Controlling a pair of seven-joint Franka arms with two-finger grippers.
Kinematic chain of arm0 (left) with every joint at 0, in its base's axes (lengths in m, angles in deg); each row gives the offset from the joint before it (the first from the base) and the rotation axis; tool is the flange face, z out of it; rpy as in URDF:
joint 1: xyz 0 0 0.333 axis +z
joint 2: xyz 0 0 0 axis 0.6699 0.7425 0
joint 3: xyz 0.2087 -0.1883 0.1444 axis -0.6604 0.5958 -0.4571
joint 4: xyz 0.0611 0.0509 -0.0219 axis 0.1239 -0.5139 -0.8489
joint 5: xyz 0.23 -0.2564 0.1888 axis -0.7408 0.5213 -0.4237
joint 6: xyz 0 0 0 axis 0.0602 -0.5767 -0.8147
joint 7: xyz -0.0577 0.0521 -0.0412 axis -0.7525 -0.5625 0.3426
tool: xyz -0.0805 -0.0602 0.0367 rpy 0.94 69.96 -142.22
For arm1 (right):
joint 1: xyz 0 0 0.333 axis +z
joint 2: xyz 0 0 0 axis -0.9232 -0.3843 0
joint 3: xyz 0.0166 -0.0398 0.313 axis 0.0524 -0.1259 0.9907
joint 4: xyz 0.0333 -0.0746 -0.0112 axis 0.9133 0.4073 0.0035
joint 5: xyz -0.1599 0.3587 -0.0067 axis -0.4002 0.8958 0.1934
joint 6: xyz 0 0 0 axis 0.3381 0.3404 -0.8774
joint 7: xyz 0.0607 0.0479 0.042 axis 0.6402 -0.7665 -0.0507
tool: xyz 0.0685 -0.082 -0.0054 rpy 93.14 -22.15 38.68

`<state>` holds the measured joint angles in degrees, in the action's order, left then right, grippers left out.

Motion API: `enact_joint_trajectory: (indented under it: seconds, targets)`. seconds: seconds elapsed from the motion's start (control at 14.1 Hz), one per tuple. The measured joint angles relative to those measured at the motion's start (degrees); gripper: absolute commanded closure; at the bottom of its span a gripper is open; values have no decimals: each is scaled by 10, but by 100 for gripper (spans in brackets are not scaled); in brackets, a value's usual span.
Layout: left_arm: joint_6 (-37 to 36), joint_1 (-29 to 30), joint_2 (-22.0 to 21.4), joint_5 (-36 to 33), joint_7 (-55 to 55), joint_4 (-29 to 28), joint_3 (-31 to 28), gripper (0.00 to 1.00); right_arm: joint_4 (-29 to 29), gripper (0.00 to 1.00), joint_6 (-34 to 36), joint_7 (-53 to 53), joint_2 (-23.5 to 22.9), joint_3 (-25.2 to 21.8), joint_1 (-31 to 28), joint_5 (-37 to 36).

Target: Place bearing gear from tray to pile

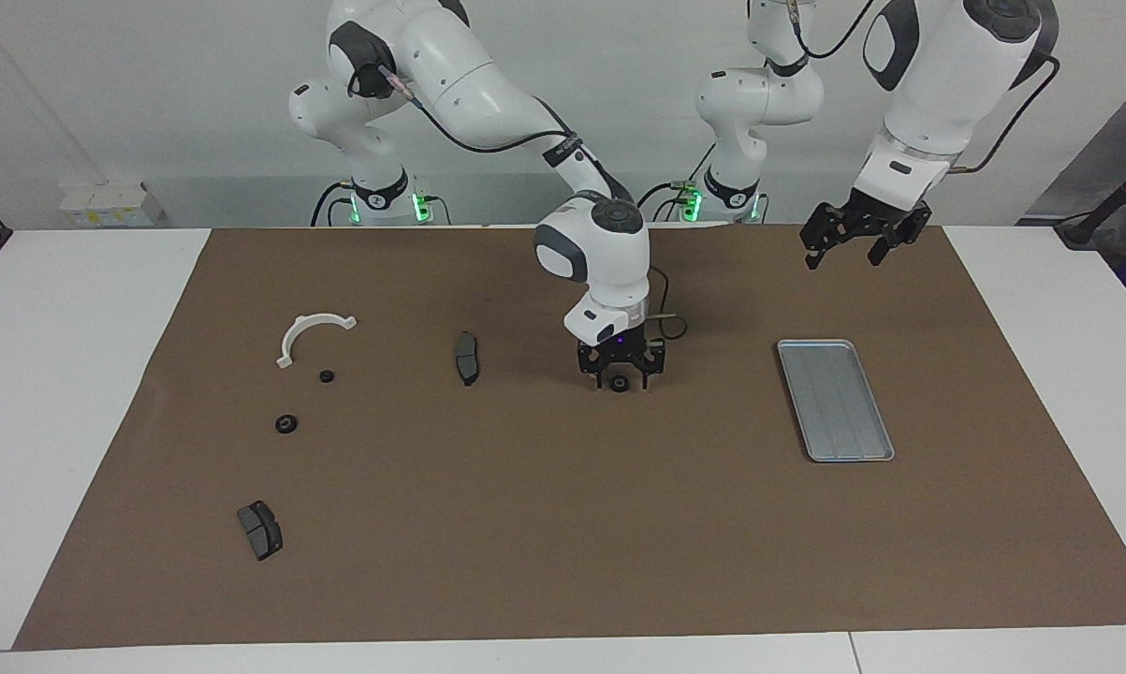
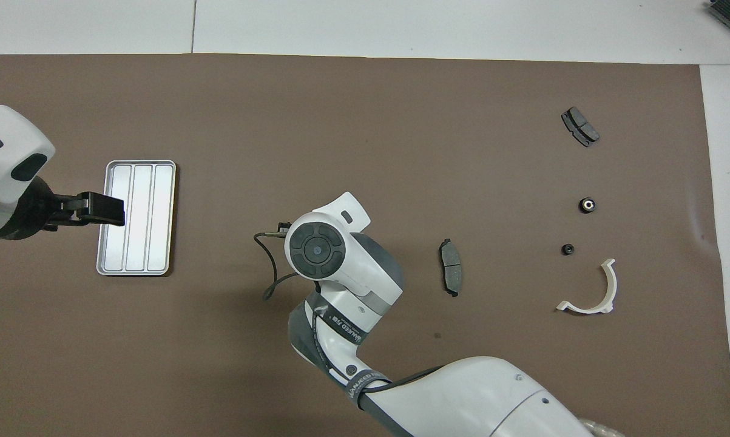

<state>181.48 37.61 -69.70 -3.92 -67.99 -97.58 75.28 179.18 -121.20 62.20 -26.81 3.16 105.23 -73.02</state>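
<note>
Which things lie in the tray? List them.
Nothing lies in the tray: the facing view shows its grooved floor bare. In the overhead view the raised left gripper covers one strip of its edge.

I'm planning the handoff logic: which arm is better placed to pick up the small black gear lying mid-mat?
The right arm, probably: the right gripper is down around the gear, while the left gripper hangs in the air, apart from it.

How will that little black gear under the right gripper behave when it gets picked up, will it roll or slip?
The gear looks like a small rigid ring lying flat on the brown mat, so it probably won't roll unless tipped on edge. It looks compact and dense, likely heavy for its size. With the right gripper down around so small a part, an off-centre pinch could let it slip out.
</note>
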Motion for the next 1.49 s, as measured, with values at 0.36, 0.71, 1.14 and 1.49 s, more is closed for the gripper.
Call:
enact_joint_trajectory:
  seconds: [0.36, 0.71, 1.14, 1.49]
  targets:
    - [2, 0, -1, 0, 0, 4, 0, 0, 8, 43, -2, 0, 0, 0, 0, -1]
    - [8, 2, -1, 0, 0, 12, 0, 0, 11, 80, -9, 0, 1, 0, 0, -9]
    - [5, 19, 23, 0, 4, 64, -1, 0, 9, 100, -11, 0, 2, -3, -1, -28]
    - [-3, 19, 76, -14, 5, 112, 0, 0, 17, 100, -12, 0, 47, -7, -47, -31]
